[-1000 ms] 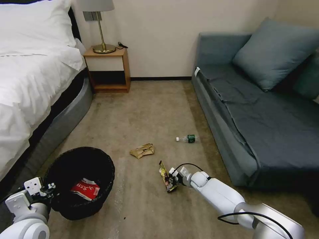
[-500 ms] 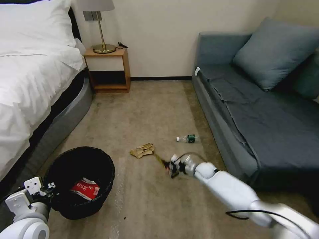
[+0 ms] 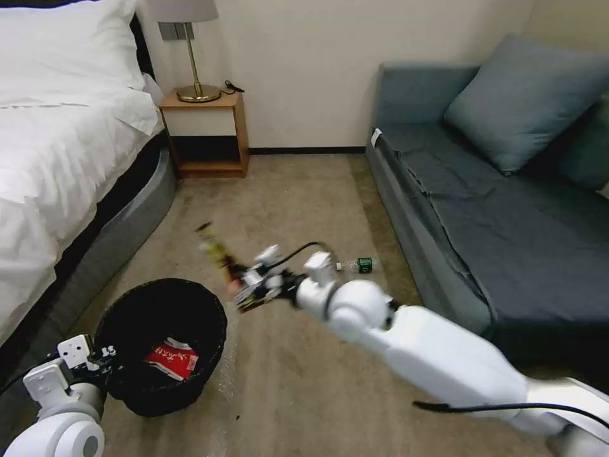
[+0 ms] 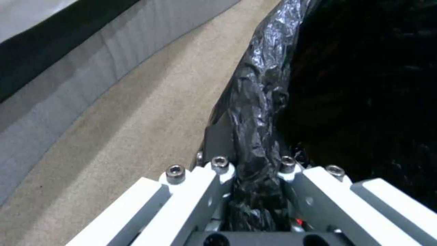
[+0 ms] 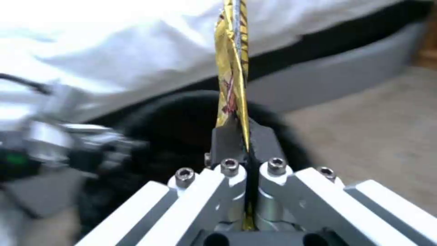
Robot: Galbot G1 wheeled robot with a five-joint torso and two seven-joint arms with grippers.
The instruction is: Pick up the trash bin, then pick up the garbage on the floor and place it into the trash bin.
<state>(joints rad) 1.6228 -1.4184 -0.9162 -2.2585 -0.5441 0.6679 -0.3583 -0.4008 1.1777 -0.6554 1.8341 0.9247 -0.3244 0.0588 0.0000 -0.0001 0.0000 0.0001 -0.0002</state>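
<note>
**Right gripper carrying a wrapper beside the bin**

The right gripper (image 3: 254,287) is held above the carpet, just beside the far-right rim of the trash bin (image 3: 162,346), at the end of the white right arm (image 3: 412,346) reaching across from the right. Its fingers (image 5: 234,136) are pressed together on the lower end of the gold-brown bar wrapper (image 5: 233,65); the rest of the wrapper stands out beyond the fingertips, pointing toward the bed (image 3: 57,146). In the head view the wrapper (image 3: 216,249) is streaked by blur, so its exact outline cannot be told.

The left gripper (image 4: 255,171) is low at the bin's near-left side, its fingers clamped on the rim, with the crinkly black bag (image 4: 262,102) pinched between them. The red snack wrapper (image 3: 171,358) lies inside the bin, on its bottom.

The small clear bottle (image 3: 356,264) with the green label lies on its side on the carpet (image 3: 298,197), near the front edge of the sofa (image 3: 495,209) and apart from the right gripper. A nightstand (image 3: 206,133) with a brass lamp (image 3: 193,54) stands against the far wall.
</note>
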